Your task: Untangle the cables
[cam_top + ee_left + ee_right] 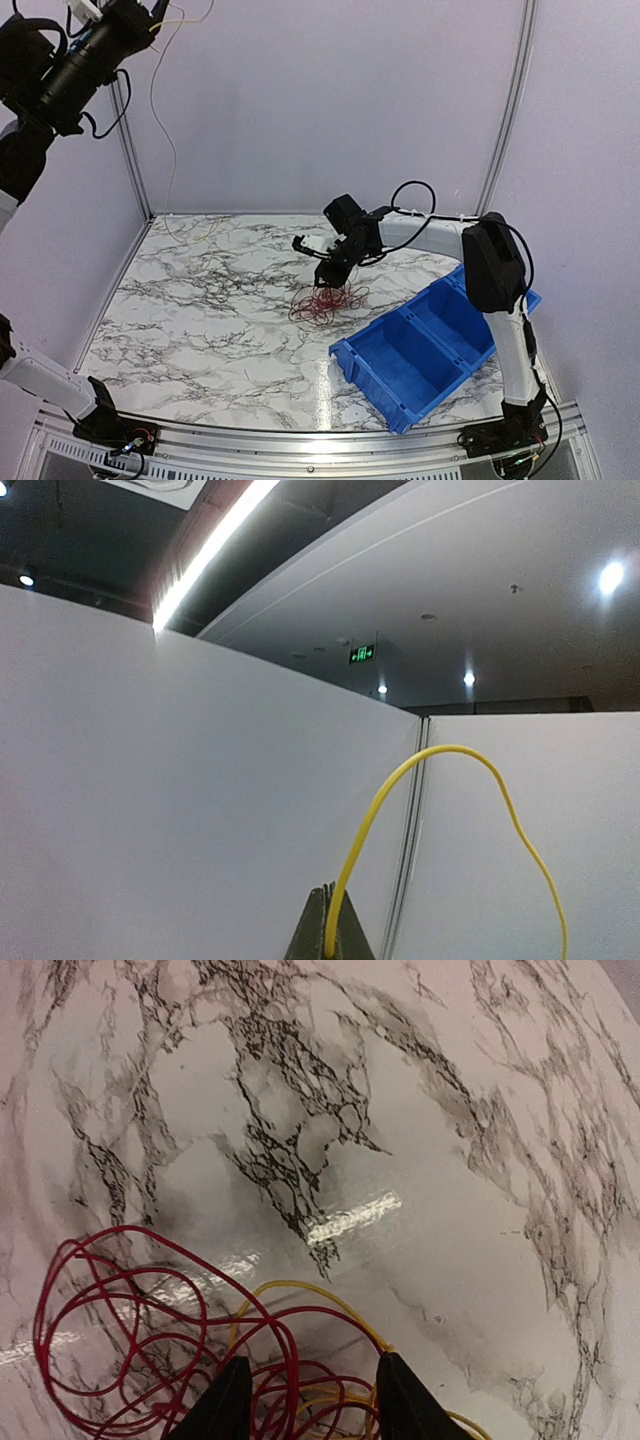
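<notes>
A tangle of thin red cable [322,303] with yellow cable through it lies on the marble table [200,300]. My right gripper [328,278] hangs just over it, open. In the right wrist view its fingers [225,1405] straddle red loops [120,1330] and a yellow loop [300,1288]. My left gripper [85,8] is raised at the top left, shut on a yellow cable [420,780] that arcs up from its fingertips [330,920] in the left wrist view. In the top view a pale strand [160,110] hangs from it down toward the back of the table.
A blue three-compartment bin [430,340] stands on the table's right side, close to the tangle. White enclosure walls surround the table, with metal corner posts [510,110] at the back.
</notes>
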You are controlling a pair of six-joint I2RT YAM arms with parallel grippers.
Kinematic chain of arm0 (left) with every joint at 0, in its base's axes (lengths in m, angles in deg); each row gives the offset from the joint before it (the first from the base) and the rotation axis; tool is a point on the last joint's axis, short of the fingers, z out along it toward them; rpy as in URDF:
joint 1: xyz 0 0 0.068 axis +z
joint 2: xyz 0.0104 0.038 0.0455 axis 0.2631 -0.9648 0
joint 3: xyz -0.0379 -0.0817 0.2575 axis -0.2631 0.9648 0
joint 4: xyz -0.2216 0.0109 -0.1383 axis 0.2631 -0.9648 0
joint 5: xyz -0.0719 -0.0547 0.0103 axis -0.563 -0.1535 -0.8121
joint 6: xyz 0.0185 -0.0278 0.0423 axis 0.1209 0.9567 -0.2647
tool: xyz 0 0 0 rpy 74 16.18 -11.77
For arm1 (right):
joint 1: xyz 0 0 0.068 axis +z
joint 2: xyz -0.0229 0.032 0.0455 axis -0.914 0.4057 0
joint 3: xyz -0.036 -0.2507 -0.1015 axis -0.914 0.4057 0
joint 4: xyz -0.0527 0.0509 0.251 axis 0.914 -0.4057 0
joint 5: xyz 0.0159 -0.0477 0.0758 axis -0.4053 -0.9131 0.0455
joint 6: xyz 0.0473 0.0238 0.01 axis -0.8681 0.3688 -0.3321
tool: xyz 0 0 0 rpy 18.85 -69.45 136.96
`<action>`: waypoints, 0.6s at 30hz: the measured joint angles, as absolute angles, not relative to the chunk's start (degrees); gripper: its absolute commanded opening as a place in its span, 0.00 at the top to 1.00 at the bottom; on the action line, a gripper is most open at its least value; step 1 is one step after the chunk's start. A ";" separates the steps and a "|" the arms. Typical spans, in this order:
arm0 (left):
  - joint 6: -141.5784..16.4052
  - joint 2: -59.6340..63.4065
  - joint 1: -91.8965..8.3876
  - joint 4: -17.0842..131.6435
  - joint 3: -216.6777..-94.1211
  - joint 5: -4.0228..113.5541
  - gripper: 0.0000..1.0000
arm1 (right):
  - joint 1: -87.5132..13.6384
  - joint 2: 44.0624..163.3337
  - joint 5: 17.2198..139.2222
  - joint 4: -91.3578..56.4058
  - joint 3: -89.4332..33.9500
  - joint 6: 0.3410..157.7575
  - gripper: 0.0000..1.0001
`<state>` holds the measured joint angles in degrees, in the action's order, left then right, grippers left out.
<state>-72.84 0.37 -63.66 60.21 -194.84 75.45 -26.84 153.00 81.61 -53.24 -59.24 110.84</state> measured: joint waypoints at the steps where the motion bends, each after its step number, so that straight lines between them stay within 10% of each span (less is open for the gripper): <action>1: -72.69 1.74 -63.66 60.32 -191.74 75.89 1.00 | -26.84 152.02 82.13 -53.83 -59.22 111.08 0.49; 18: -58.22 18.46 -63.66 64.76 -142.25 83.36 1.00 | -22.01 125.44 94.33 -50.81 -48.49 119.60 0.59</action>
